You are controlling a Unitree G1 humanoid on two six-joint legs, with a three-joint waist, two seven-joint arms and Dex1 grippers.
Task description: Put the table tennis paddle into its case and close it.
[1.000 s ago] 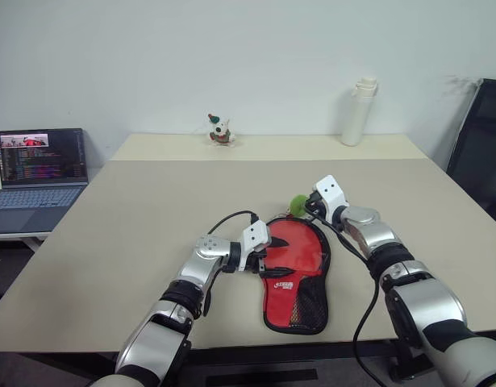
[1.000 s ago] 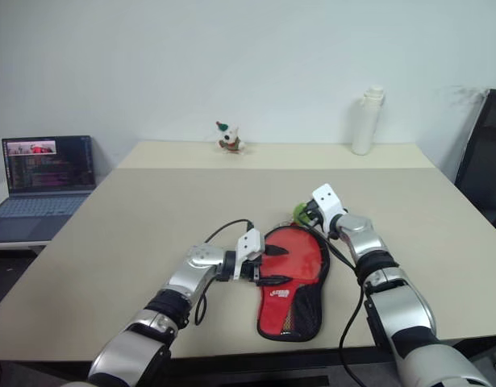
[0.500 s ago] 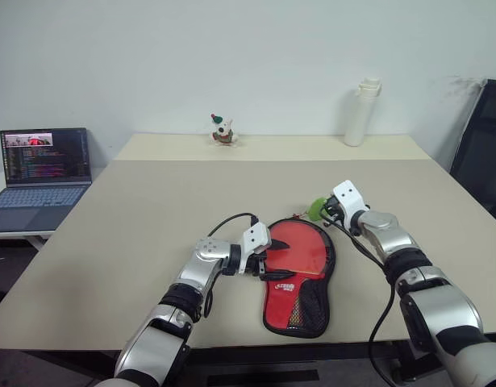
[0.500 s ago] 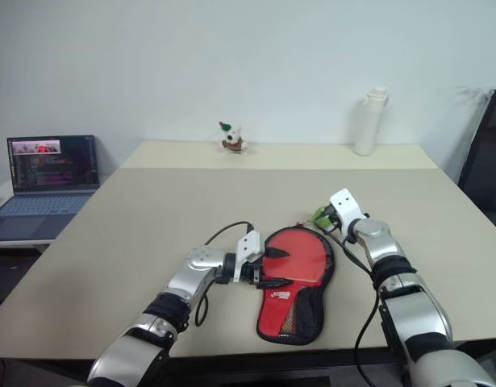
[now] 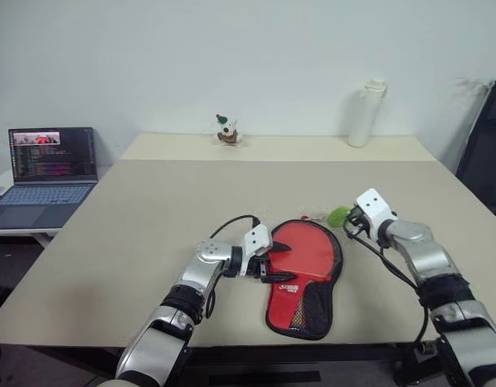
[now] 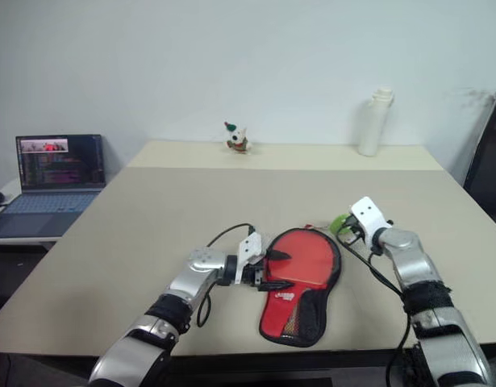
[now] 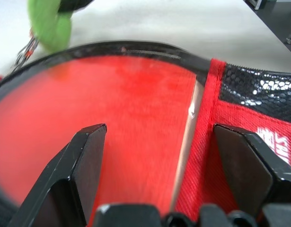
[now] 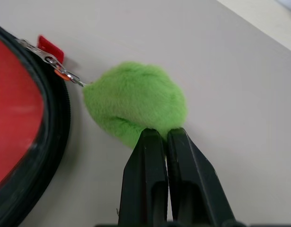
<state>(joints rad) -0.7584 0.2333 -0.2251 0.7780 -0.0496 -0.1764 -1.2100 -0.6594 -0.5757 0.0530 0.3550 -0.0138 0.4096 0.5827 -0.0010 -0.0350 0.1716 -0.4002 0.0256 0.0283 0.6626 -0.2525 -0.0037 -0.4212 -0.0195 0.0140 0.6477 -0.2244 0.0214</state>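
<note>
Right wrist view has the right tool [image 8: 165, 142] clenched on a fuzzy green pompom [image 8: 136, 101], which hangs by a short chain from the zip puller [image 8: 50, 61] at the black rim of the case [image 8: 22, 123]. In the head views that tool sits just right of the case's round far end, pompom between them. The case [image 5: 304, 270] lies flat on the surface [image 5: 151, 210], red side up, mesh pocket toward the near edge. The table tennis paddle [image 7: 112, 109] looks to be already inside: in the left wrist view a smooth red face lies under the case's red fabric edge, with a pale strip where the two meet. The left tool [image 5: 268, 262] has its fingers spread wide, straddling the case's left edge near the neck without clearly pinching anything; whether a finger presses the fabric I cannot tell.

Judging from this, the zip is being drawn round the head. Risks: the pompom is soft, so the grip may slide off if the pull gets stiff. The chain could snag. With the left tool released, the light case may drag across the surface instead of letting the zip run. A laptop [image 5: 46, 169], a white bottle [image 5: 362, 113] and a small figurine [image 5: 226, 129] stand well clear.
</note>
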